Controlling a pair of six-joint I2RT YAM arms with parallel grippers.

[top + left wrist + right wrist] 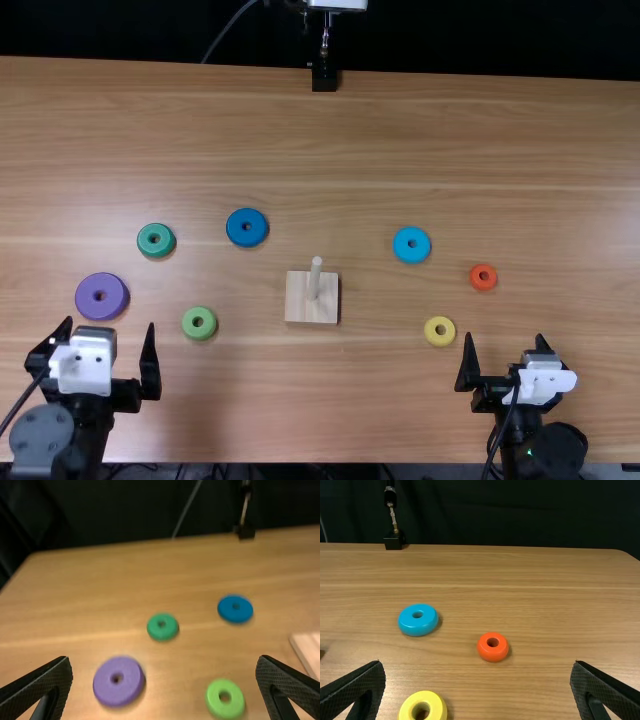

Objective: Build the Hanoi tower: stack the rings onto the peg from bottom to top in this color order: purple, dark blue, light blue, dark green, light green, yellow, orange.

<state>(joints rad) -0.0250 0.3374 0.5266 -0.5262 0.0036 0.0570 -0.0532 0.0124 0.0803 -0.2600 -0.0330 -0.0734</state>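
Note:
My left gripper [108, 348] stands open at the near left, just short of the purple ring [102, 296]; in its wrist view the gripper [164, 672] has nothing between its fingers. Dark green [156, 240], light green [199, 323] and dark blue [246, 228] rings lie flat left of the peg [315, 278], which rises bare from its square wooden base [311, 308]. Right of it lie the light blue [412, 244], yellow [440, 331] and orange [483, 277] rings. The right gripper [505, 348] is open at the near right, and empty in its wrist view [477, 672].
The wooden table [330, 140] spreads out around the rings. A black stand [324, 75] with a thin metal stem is at the far edge, with a cable beside it. Dark cloth hangs behind the table.

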